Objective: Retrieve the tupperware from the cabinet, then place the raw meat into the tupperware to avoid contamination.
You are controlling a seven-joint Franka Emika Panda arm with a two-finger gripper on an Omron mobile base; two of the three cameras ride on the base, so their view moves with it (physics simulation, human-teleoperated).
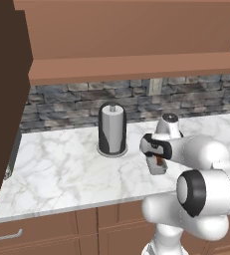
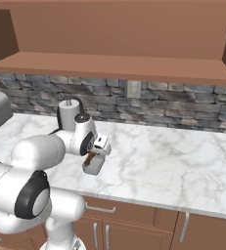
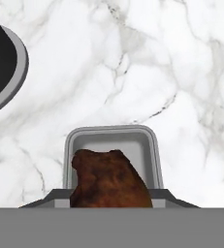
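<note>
I am working in a home kitchen. A white marble counter with grey veins runs along a grey rough-stone backsplash, with a pale wall socket set into it. Brown wooden wall cabinets hang above, and brown wooden drawers with silver bar handles sit below. A paper towel roll on a dark upright holder stands on the counter.
</note>
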